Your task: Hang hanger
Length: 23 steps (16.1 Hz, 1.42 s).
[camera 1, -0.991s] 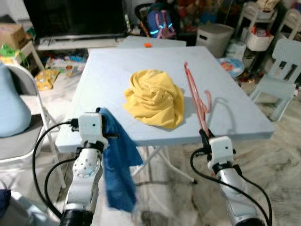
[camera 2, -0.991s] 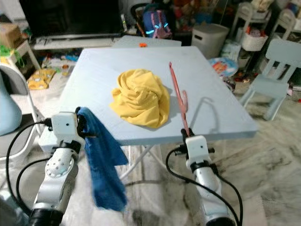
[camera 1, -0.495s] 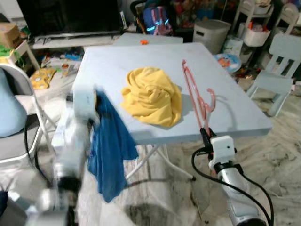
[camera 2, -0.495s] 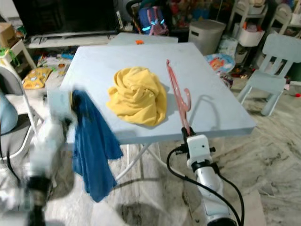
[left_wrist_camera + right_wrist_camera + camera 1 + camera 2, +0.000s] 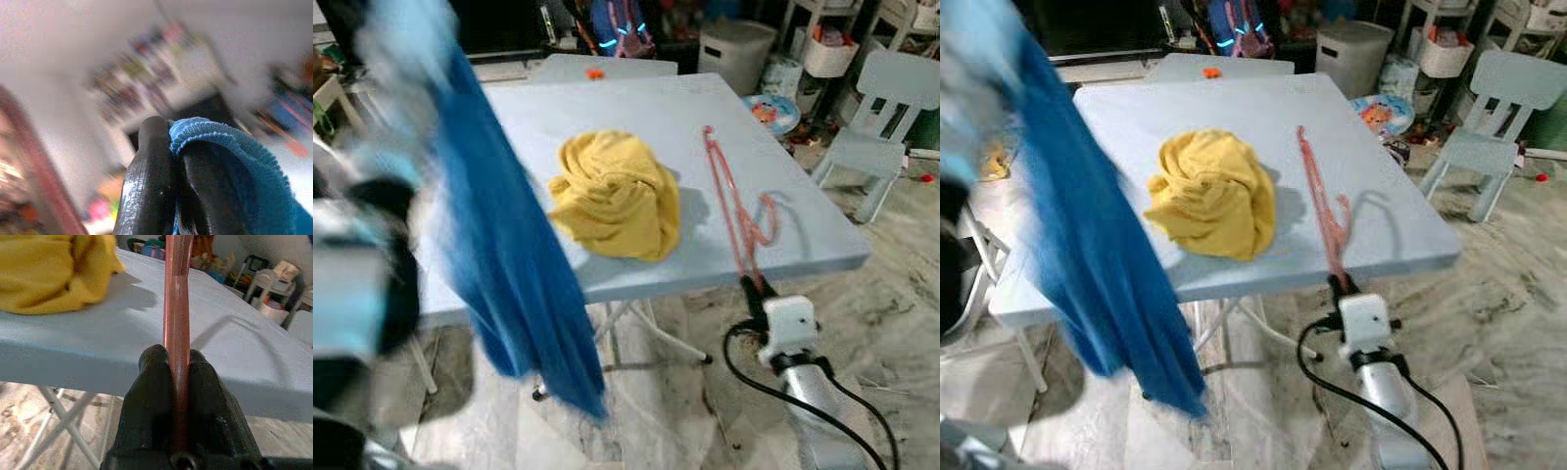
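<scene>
Right wrist view: the right hand (image 5: 177, 377) is clamped on the pink hanger (image 5: 177, 308), its two black fingers (image 5: 154, 367) pressing the thin bar from either side. From the head views, that hand sits just below the near edge of the pale blue surface (image 5: 636, 108), and the hanger rises from it and leans over the surface, beside the crumpled yellow garment (image 5: 612, 196), on its right. The left hand (image 5: 168, 142) is closed on a blue cloth (image 5: 509, 255), raised high to the left of the yellow garment, heavily blurred; the cloth hangs down past the surface's edge.
</scene>
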Tool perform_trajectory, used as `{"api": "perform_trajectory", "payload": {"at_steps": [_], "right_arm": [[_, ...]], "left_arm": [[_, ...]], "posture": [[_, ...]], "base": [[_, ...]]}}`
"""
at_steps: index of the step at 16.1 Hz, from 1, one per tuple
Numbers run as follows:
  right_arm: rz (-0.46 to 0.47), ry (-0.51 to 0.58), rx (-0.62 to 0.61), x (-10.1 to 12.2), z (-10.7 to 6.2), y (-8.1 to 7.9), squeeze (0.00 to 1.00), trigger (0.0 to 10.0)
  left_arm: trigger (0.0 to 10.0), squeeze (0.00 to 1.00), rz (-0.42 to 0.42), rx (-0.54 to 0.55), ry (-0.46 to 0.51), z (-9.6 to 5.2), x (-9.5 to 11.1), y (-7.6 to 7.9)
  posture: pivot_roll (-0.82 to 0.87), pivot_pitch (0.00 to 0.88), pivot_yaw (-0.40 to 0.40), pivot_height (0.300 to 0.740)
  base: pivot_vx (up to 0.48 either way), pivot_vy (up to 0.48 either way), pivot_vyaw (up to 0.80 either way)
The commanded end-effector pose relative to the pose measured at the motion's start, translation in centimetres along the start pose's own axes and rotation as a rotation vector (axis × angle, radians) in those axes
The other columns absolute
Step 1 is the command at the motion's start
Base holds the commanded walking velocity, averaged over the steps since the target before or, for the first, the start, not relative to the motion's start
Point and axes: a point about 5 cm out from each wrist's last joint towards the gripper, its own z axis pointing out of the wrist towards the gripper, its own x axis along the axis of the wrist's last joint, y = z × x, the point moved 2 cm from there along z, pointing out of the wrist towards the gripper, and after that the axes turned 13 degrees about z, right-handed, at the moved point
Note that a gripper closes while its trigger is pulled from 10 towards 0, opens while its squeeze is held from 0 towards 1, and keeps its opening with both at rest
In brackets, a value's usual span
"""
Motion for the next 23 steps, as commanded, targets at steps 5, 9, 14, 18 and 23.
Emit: {"api": "perform_trajectory", "payload": {"at_steps": [5, 9, 14, 18, 23], "right_arm": [[0.009, -0.098, -0.046, -1.3, -1.3, 0.9, 0.00, 10.0], [0.007, -0.116, -0.015, -1.4, -1.5, 0.4, 0.00, 10.0], [-0.003, -0.134, 0.015, -1.3, -1.3, 0.3, 0.00, 10.0], [0.007, -0.143, 0.027, -1.5, -1.0, -0.2, 0.00, 10.0], [0.033, -0.152, 0.043, -2.1, -0.7, -1.5, 0.00, 10.0]], "left_arm": [[10.0, 0.00, -0.151, -0.077, 0.194, 0.5, 4.2, 0.3], [10.0, 0.00, -0.298, -0.414, -0.071, -8.1, -5.5, 12.1], [10.0, 0.75, -0.395, -0.562, -0.259, -16.2, -11.8, 16.1], [10.0, 1.00, -0.475, -0.559, -0.255, -17.5, -12.7, 15.6], [10.0, 1.00, -0.537, -0.468, -0.226, -20.4, -12.2, 14.1]], "posture": [[-0.07, 0.092, 0.013, 0.740], [-0.07, 0.096, -0.005, 0.740], [-0.06, 0.096, -0.019, 0.740], [-0.02, 0.096, -0.014, 0.740], [0.02, 0.092, 0.003, 0.740]], "base": [[0.000, 0.000, 0.00], [0.000, 0.000, 0.00], [0.000, 0.000, 0.00], [0.000, 0.000, 0.00], [0.000, 0.000, 0.00]]}}
